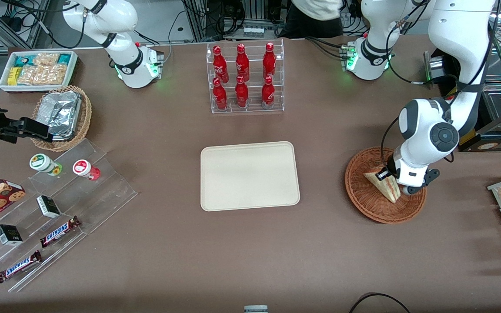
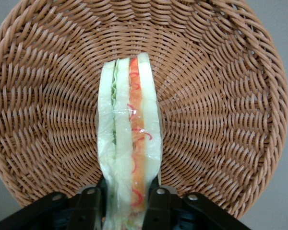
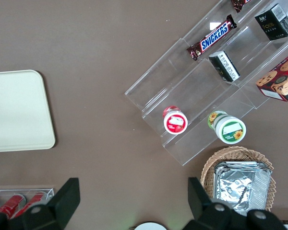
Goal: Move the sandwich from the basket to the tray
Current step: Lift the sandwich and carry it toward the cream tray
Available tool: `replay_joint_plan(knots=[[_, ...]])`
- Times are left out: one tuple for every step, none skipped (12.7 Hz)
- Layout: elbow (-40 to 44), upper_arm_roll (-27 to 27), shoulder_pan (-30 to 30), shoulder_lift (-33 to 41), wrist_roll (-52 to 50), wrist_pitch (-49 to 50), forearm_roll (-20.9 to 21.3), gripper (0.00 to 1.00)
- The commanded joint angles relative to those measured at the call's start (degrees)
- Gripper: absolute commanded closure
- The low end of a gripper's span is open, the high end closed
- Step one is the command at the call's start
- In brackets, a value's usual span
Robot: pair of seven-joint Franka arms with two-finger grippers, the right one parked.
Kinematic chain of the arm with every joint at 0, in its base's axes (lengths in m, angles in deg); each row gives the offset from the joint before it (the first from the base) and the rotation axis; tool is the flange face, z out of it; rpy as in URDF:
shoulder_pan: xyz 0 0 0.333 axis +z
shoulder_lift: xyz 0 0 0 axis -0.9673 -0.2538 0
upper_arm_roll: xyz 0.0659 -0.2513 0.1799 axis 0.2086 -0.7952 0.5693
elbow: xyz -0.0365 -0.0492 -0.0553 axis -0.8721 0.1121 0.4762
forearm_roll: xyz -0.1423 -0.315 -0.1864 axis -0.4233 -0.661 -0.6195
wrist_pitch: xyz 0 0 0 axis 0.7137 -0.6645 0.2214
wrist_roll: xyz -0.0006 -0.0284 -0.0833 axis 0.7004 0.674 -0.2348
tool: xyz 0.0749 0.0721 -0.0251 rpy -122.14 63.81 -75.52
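From the front I see my gripper (image 1: 393, 180) down in the basket (image 1: 365, 198), toward the working arm's end of the table. The sandwich (image 1: 383, 186) sits in the basket, and the arm's white wrist covers part of it, so from here I can't see how the fingers stand.

The left wrist view shows that much better. The two black fingers (image 2: 89, 203) are closed on the sandwich (image 2: 129, 143), one on each bread side. The sandwich stands on its edge, so I see the red, orange and green layers. The basket (image 2: 221, 96) fills the space around it.

The tray (image 1: 249, 175) lies flat in the middle of the table, well apart from the basket. The right wrist view shows only one end of the tray (image 3: 17, 112).
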Motion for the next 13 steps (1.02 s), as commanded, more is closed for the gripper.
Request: replay_joint_plan(knots=[[0.07, 0.22, -0.17, 3.00, -0.02, 3.98, 1.01, 1.00], [2.00, 0.13, -0.26, 3.62, 0.15, 7.31, 1.27, 1.00], [4.71, 0.13, -0.35, 3.97, 0.68, 11.78, 2.32, 1.00], [7.52, -0.04, -0.61, 4.06, 0.68, 15.57, 2.59, 1.00], [10.34, -0.31, -0.87, 3.97, 1.29, 19.00, 2.59, 1.00], [12.28, -0.66, -1.14, 3.97, 1.56, 21.12, 2.51, 1.00], [14.21, -1.36, -1.83, 3.80, 2.17, 22.71, 2.50, 1.00], [15.71, -1.80, -2.54, 3.54, 2.79, 24.55, 2.50, 1.00], [16.77, -2.33, -3.33, 3.27, 3.84, 25.88, 2.42, 1.00], [16.95, -2.59, -4.03, 3.27, 4.54, 26.24, 2.33, 1.00], [17.13, -2.68, -5.43, 3.18, 4.81, 26.16, 2.07, 1.00], [17.13, -2.77, -7.27, 2.75, 4.90, 25.55, 1.72, 1.00], [18.26, -2.86, -9.21, 1.52, 4.81, 25.54, 1.54, 1.00]])
